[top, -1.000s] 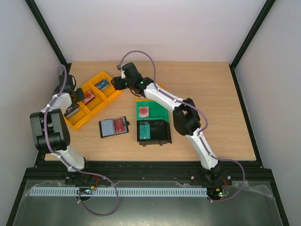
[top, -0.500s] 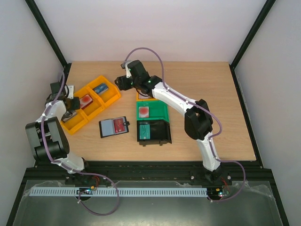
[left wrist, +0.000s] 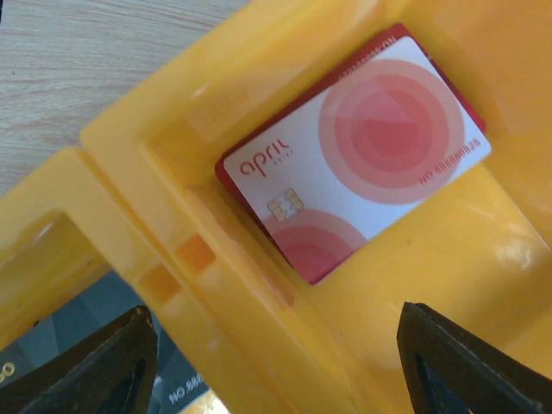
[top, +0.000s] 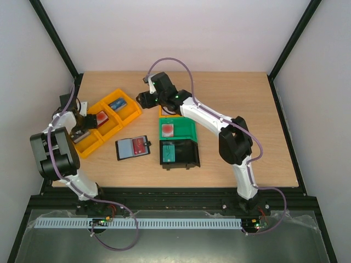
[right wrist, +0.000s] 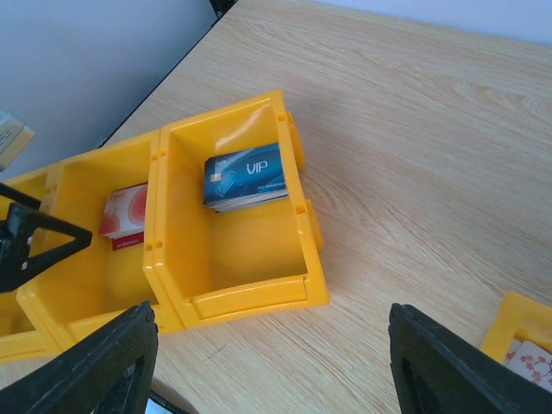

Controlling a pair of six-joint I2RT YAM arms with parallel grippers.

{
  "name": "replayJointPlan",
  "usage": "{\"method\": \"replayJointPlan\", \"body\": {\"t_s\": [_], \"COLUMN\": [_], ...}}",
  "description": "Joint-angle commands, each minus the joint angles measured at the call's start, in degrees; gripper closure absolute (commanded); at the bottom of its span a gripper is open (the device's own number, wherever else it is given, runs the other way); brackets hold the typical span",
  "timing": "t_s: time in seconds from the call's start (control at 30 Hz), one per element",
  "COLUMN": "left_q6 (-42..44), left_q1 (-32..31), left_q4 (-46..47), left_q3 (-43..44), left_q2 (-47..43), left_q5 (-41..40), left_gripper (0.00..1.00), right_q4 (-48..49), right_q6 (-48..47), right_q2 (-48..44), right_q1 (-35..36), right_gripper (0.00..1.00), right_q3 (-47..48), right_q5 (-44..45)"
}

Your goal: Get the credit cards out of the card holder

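The card holder [top: 133, 147], a black bifold wallet, lies open on the table with a red credit card [top: 141, 146] in its right half. My left gripper [top: 84, 121] is open and empty. In the left wrist view its jaws [left wrist: 276, 323] straddle a wall of a yellow bin [left wrist: 216, 285], beside a pale card with red circles [left wrist: 366, 155] that lies on a dark red card. My right gripper [top: 140, 101] is open and empty, above the table by the yellow bin [right wrist: 233, 293] that holds a blue VIP card [right wrist: 246, 177].
Three joined yellow bins [top: 112, 129] sit at the left; one holds a dark card [left wrist: 78, 354]. A green bin [top: 189, 131] holds a pale red-spot card. A black bin [top: 193, 156] holds a teal card. Another yellow bin [right wrist: 517, 328] lies under the right arm.
My left wrist has come down closer over the yellow bins and its elbow has swung left. My right arm's elbow has shifted right, while its gripper stays near the blue-card bin.
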Motion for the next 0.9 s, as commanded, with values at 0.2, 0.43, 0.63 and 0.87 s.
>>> {"method": "replayJointPlan", "body": {"t_s": [0.2, 0.43, 0.63, 0.87], "left_q6": [-1.1, 8.2, 11.8, 22.6], "left_q1": [-1.4, -0.3, 0.3, -0.8], "left_q4": [-0.2, -2.0, -2.9, -7.8], "left_q3": [1.2, -3.3, -5.3, 2.9], "left_q2": [2.2, -4.5, -8.6, -11.7], "left_q5": [-0.9, -1.6, -1.1, 15.1], "left_gripper": [0.4, 0.48, 0.44, 0.28], "right_q4": [0.4, 1.2, 1.4, 1.7], "right_q6": [-1.7, -1.7, -1.5, -2.6], "right_q2": [-5.8, -7.9, -9.2, -11.7], "right_q1": [0.2, 0.2, 0.2, 0.2], "right_gripper": [0.29, 0.29, 0.29, 0.29], "right_q3": [-3.9, -6.9, -8.8, -11.5], "right_q5": [0.3, 0.0, -0.6, -1.6]}}
